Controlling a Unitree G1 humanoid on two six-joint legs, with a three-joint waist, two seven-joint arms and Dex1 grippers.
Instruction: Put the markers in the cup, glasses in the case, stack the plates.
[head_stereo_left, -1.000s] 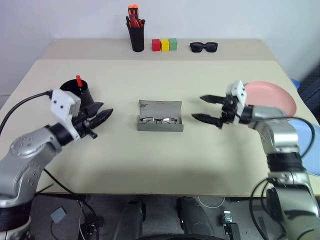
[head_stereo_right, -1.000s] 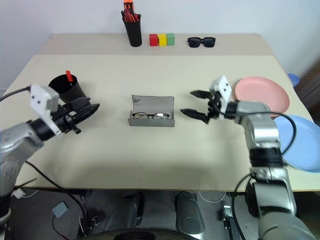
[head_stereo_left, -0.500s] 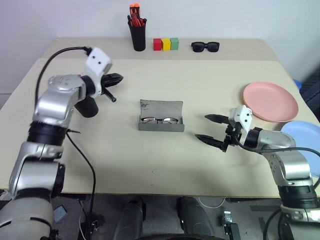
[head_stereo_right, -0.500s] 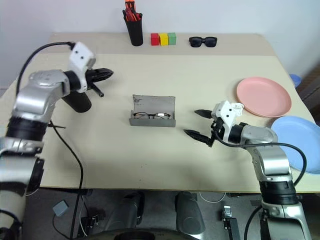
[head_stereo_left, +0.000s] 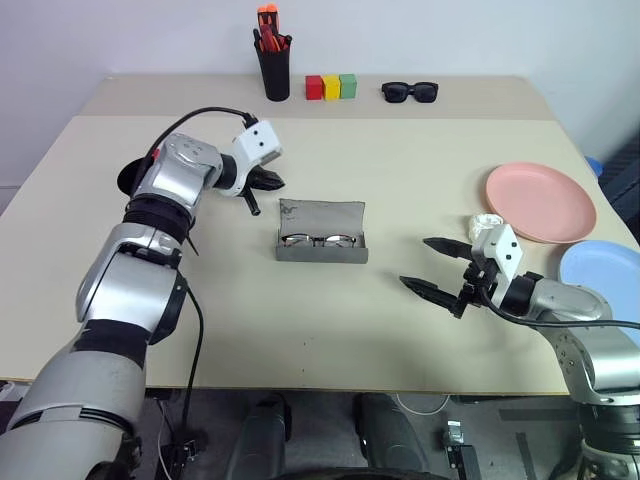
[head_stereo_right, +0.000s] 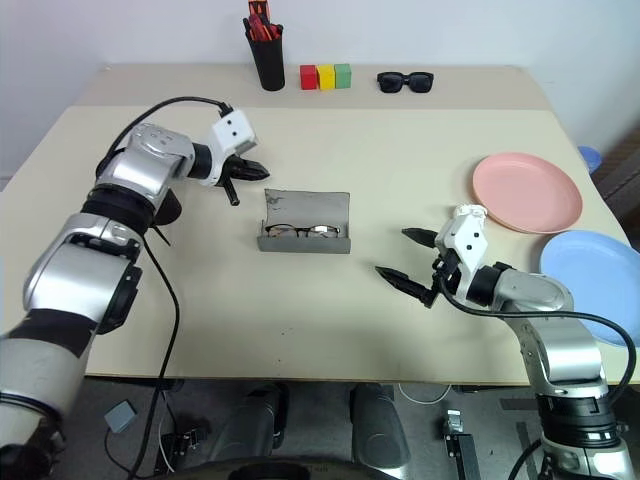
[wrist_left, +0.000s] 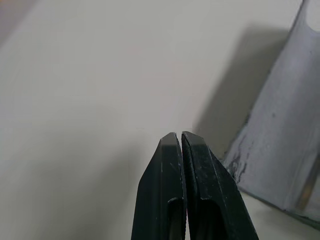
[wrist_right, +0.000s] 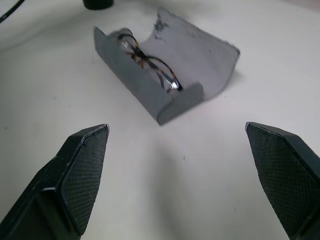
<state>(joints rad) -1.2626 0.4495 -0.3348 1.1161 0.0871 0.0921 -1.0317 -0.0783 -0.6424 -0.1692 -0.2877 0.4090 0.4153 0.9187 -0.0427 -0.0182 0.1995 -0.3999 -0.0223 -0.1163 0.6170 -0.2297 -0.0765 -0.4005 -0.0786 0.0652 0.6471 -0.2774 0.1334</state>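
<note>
Task status: wire-framed glasses (head_stereo_left: 320, 240) lie in the open grey case (head_stereo_left: 321, 232) at frame centre, lid unclosed. Pink plate (head_stereo_left: 540, 203) and blue plate (head_stereo_left: 605, 280) sit unstacked at right. Left gripper (head_stereo_left: 268, 182) pressed together, empty; right gripper (head_stereo_left: 438, 270) spread.

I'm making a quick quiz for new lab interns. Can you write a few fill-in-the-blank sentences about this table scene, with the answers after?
1. The glasses lie inside the grey ____, whose lid is open.
2. The left hand has its fingers ____, near the case's upper left corner.
3. The right hand has its fingers spread ____ over bare table.
4. The pink plate and the blue plate are not yet ____.

Missing words: case; shut; open; stacked
</note>
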